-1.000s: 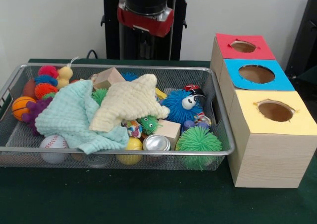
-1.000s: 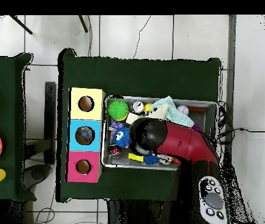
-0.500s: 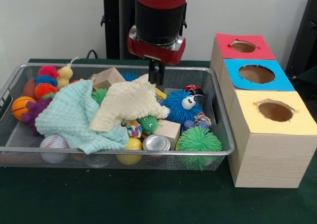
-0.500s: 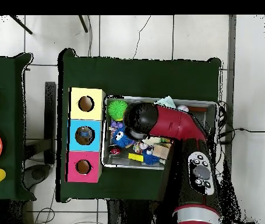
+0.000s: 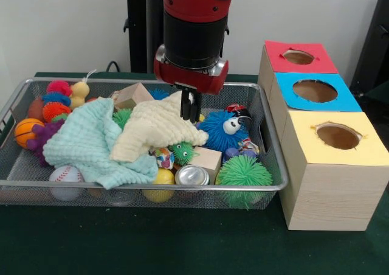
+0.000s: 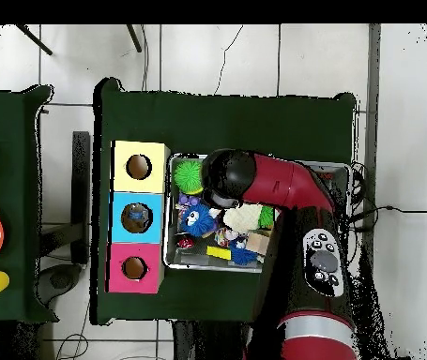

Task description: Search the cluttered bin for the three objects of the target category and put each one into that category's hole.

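In the silver wire-mesh bin point(image 5: 18, 98), a mint-green muslin cloth point(image 5: 85, 138) lies at the left with a pale yellow waffle cloth point(image 5: 155, 126) overlapping it mid-bin. Both look light, limp and easy to snag, so I would pinch a raised fold. The black gripper point(image 5: 189, 107), fingers narrow and empty, hangs at the yellow cloth's far right edge. Right stand red, blue and yellow holed boxes point(image 5: 328, 159).
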Robot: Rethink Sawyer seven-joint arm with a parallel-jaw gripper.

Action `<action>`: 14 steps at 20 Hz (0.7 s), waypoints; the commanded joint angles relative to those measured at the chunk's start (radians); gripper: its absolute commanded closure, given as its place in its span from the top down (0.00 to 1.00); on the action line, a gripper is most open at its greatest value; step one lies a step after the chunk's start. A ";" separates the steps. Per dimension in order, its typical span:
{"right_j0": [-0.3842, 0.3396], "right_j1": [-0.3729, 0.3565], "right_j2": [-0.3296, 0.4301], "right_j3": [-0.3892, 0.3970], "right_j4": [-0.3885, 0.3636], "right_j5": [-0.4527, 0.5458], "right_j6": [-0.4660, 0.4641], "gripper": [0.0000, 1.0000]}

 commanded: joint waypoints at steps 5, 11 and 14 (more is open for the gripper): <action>-0.035 -0.014 0.061 0.024 0.005 0.018 0.041 0.00; -0.061 -0.068 0.060 0.176 -0.028 -0.116 0.018 0.00; -0.103 -0.056 0.074 0.198 -0.058 -0.163 -0.030 0.00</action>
